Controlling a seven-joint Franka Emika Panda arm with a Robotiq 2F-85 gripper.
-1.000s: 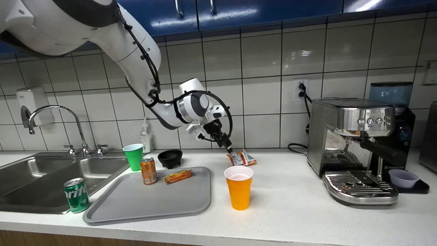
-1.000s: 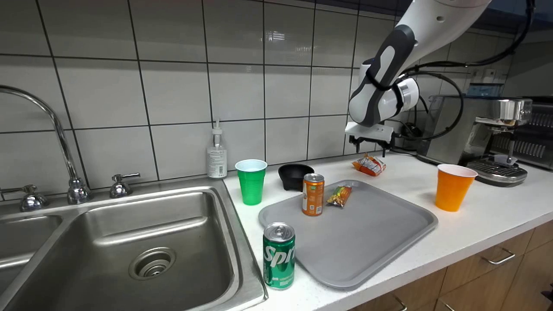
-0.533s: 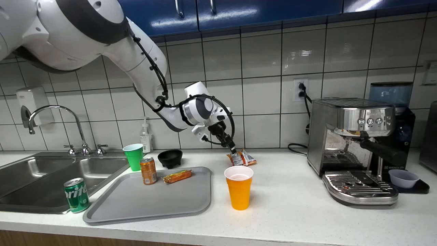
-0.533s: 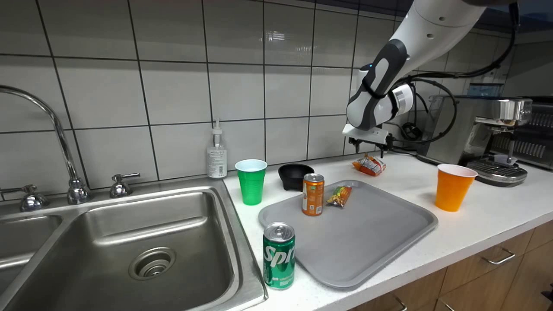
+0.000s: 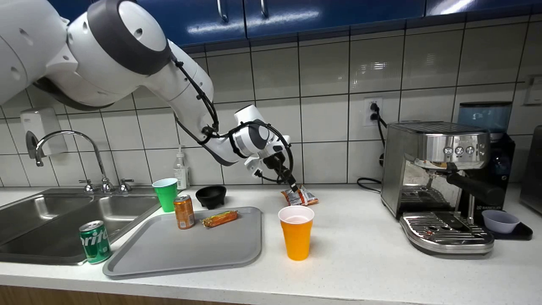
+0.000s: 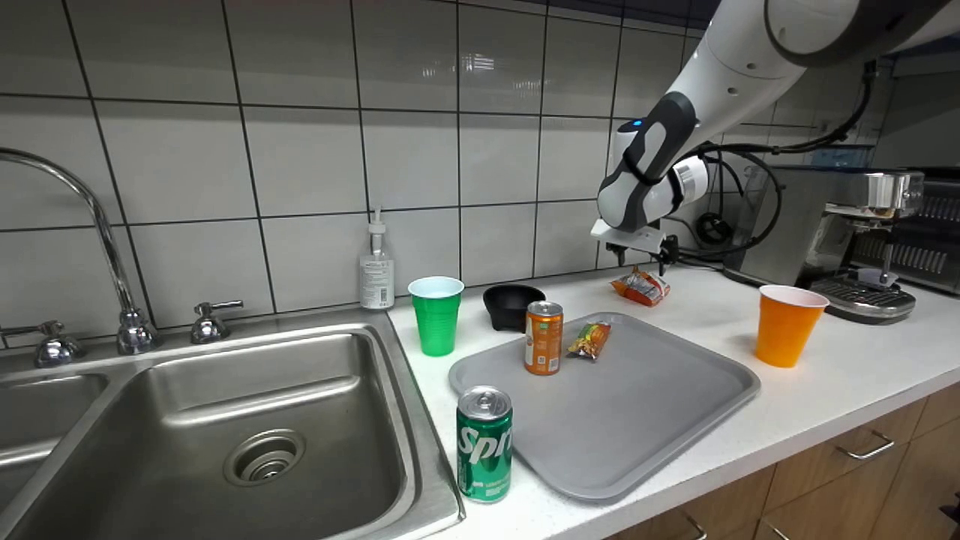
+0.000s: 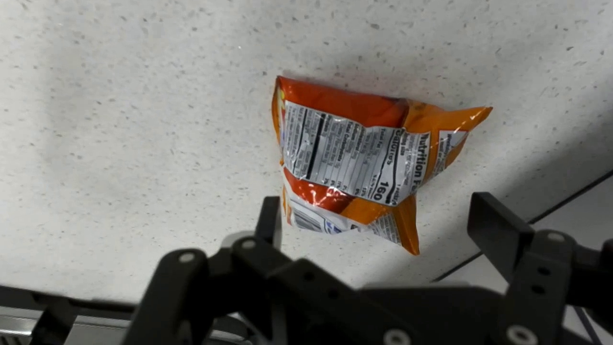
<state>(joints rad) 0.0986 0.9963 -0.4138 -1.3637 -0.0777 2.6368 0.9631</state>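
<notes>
Gripper (image 7: 376,215) spreads wide, empty, low in the wrist view, snack bag (image 7: 352,148) at centre. In an exterior view, mid-frame, it has edged right towards the bag on the worktop (image 5: 360,237); in an exterior view the upper-right arm (image 6: 709,82) has dipped, apparently narrowing the gap.

Glossy snack bag (image 7: 354,153), matt tray (image 6: 630,420), metal sink (image 6: 247,401)

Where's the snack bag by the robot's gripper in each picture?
In an exterior view: snack bag just right of middle, above the orange plastic cup.
In an exterior view: snack bag right of middle, beyond the gray tray.
In the wrist view: snack bag large, just right of middle.
Shared landmark: the open gripper, near it in all three.
</notes>
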